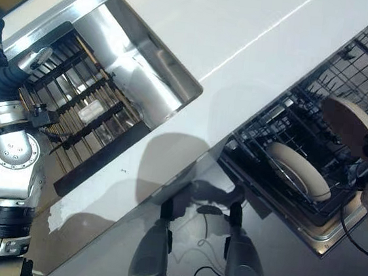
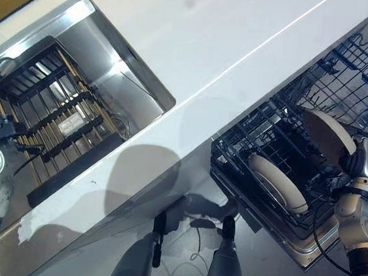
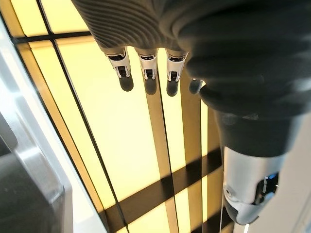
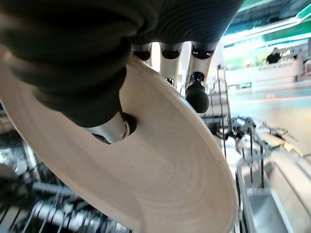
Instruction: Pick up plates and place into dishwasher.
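The right hand (image 2: 365, 164) is gripping a cream plate (image 2: 328, 135) by its rim, thumb pressing one face and fingers (image 4: 197, 94) curling over the edge, and holding it tilted above the dishwasher rack (image 2: 260, 160). A second cream plate (image 2: 277, 182) is standing on edge among the rack's dark wire tines. Across the white counter (image 1: 235, 31), a steel sink (image 1: 139, 61) is holding a dark drying rack (image 1: 81, 114). The left hand (image 3: 146, 73) is hanging by the sink with fingers straight, grasping nothing. No readable writing is showing.
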Motion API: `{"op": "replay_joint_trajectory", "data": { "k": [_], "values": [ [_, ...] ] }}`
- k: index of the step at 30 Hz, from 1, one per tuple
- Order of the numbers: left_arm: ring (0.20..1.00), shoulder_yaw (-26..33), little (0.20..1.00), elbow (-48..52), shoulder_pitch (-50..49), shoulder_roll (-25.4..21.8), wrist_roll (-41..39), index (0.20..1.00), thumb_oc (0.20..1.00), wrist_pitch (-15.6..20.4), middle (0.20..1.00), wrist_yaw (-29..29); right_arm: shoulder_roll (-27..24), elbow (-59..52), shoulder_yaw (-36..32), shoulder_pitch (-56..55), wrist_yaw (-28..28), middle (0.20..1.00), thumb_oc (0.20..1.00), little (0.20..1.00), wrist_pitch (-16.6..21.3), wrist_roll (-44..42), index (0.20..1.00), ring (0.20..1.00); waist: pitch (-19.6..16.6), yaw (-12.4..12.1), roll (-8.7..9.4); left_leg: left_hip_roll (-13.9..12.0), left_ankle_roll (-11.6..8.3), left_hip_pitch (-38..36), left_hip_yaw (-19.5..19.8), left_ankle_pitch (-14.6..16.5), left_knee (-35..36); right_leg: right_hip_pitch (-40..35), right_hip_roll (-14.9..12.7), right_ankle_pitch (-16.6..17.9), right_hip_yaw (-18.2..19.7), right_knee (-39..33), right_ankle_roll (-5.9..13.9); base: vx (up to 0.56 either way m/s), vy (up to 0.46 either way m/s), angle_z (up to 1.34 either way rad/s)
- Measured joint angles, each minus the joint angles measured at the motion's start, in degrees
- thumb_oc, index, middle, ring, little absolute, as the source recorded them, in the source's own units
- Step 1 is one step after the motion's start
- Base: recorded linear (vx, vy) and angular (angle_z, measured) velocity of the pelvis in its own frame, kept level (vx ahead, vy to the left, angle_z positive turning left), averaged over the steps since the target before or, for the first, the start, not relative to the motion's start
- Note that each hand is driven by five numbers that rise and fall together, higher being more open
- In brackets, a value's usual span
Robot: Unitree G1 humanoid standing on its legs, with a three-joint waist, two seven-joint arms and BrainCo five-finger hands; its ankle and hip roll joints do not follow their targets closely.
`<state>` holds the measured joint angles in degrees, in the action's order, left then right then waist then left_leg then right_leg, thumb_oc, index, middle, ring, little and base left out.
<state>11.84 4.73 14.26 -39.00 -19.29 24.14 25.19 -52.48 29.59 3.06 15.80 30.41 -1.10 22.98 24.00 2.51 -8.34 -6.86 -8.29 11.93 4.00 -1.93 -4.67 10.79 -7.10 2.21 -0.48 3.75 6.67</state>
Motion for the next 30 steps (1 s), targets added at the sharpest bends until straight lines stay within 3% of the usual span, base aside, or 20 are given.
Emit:
{"op": "replay_joint_trajectory", "data": {
  "k": [11,21,22,24,26,30],
  "values": [
    [1.000,-2.1,1.000,-0.1,2.4,-0.1,0.0,1.000,1.000,-0.1,1.000,0.9,-0.1,4.3,4.0,4.8,-4.4,0.200,0.200,0.200,0.6,-2.3,0.200,0.200,1.1,-0.1,-0.17,0.1,0.16,1.1,-0.2,-0.2,-0.2,1.6,0.0,0.0,0.1,0.9,0.04,-0.04,-0.039,-0.01],
    [1.000,-6.2,1.000,-1.8,6.1,-2.9,0.5,1.000,1.000,-1.3,1.000,1.2,2.7,15.8,8.6,16.0,-2.8,0.200,0.200,0.200,-0.5,-15.7,0.200,0.200,1.5,-0.4,-0.85,0.4,0.33,2.6,0.1,-0.7,-0.6,3.0,-0.3,-0.1,-0.2,1.9,0.14,-0.06,-0.018,0.03],
    [1.000,-6.2,1.000,-1.8,6.2,-2.9,0.5,1.000,1.000,-1.3,1.000,1.3,2.7,15.9,8.6,16.2,-2.2,0.388,0.388,0.388,-0.5,-15.9,0.388,0.388,1.6,-0.4,-1.08,0.4,0.33,2.6,0.2,-0.7,-0.7,3.0,-0.4,-0.1,-0.2,2.0,0.14,-0.04,0.004,0.07],
    [1.000,-6.2,1.000,-1.8,6.2,-3.3,0.4,1.000,1.000,-1.3,1.000,1.4,3.2,15.9,8.5,16.3,-0.9,0.655,0.655,0.655,-0.6,-16.2,0.655,0.655,1.7,-0.4,-1.24,0.5,0.34,2.6,0.3,-0.9,-0.7,3.1,-0.4,-0.1,-0.2,2.2,0.14,-0.02,0.003,0.02],
    [1.000,-6.2,1.000,-1.8,6.5,-3.6,0.4,1.000,1.000,-1.3,1.000,1.4,4.2,17.7,8.7,16.6,-0.8,1.000,1.000,1.000,-2.5,-16.5,1.000,1.000,1.8,-0.5,-1.48,0.5,0.33,2.7,0.4,-1.0,-0.7,3.2,-0.4,-0.1,-0.2,2.4,0.15,0.00,0.000,0.00],
    [1.000,-6.2,1.000,-1.8,6.6,-3.6,0.3,1.000,1.000,-1.4,1.000,1.4,4.8,18.8,6.8,15.5,1.4,1.000,1.000,1.000,-4.1,-17.7,1.000,1.000,2.3,-0.4,-2.80,0.6,0.49,2.7,0.6,-1.3,-0.5,3.3,-0.8,0.0,-0.3,2.5,0.32,0.00,-0.003,0.02]
  ]
}}
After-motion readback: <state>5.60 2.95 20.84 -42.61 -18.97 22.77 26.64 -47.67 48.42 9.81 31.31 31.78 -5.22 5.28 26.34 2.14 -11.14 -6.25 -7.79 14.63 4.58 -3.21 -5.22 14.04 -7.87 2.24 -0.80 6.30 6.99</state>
